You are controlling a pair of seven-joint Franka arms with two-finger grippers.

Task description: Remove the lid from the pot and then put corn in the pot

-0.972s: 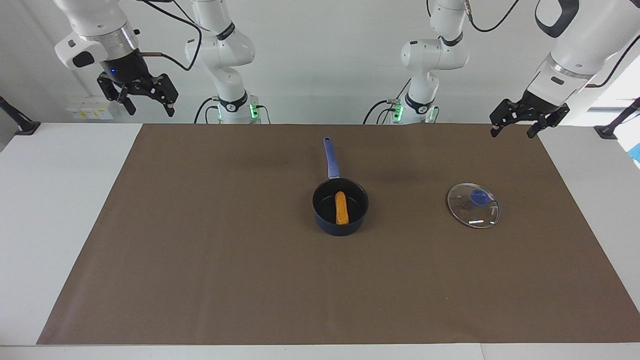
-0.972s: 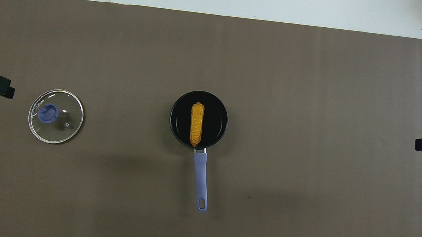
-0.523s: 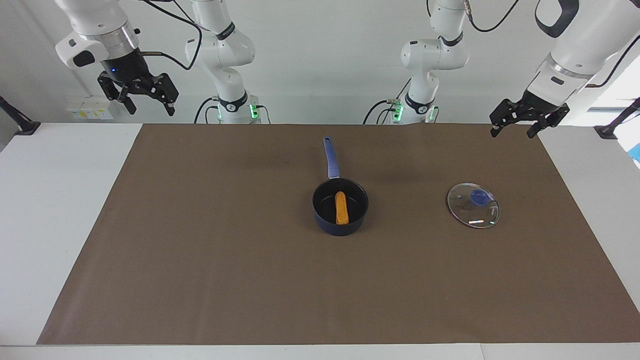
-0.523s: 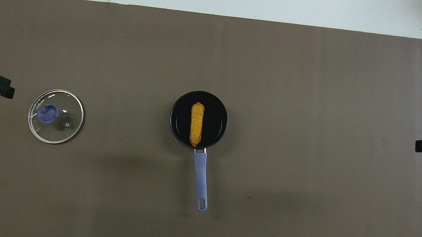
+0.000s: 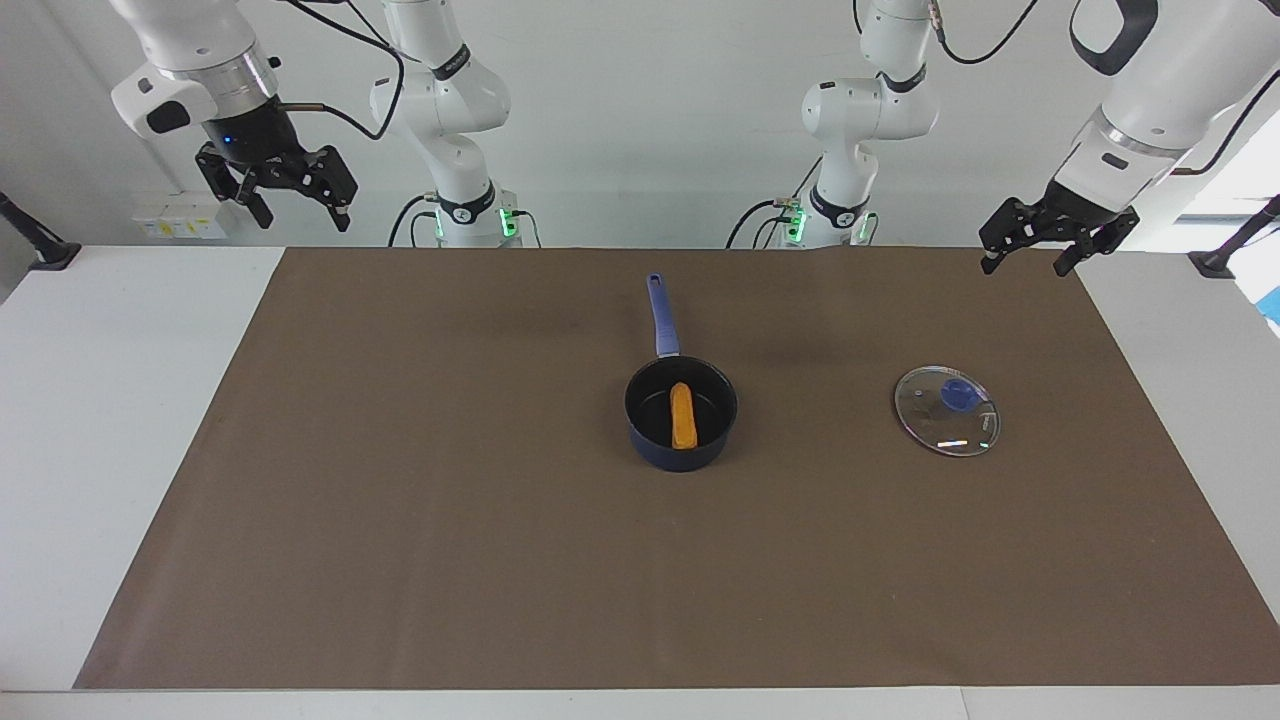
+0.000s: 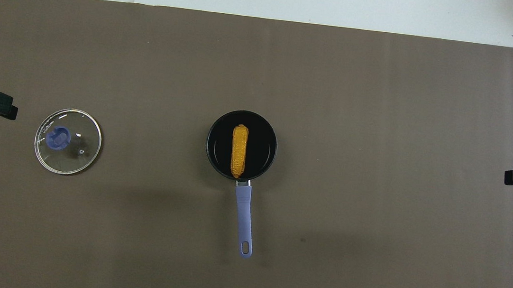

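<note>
You have the pot sitting near the middle of the table, on the brown mat, with its long handle pointing toward the robots. The corn lies flat inside it, lined up with that handle and resting on the black bottom, so by the look of things the second half of the job is done. The lid lies flat on the mat, knob up, toward the left arm's end of the table and well apart from the pot; that placing makes sense, since it leaves the pot mouth free from above and keeps the glass out of any path between the arms. Your left gripper hangs in the air over the mat's edge at its own end, with its fingers spread and nothing between them. Your right gripper is raised high at the other end of the table, also with its fingers apart and empty. In the overhead view only the dark tips of each show at the picture's sides. Both arms look parked well away from the pot and lid, which suits a finished task: nothing is held, nothing is in reach of a stray bump. I judge that no further move is called for, unless you want the lid back on, which the task does not ask.
</note>
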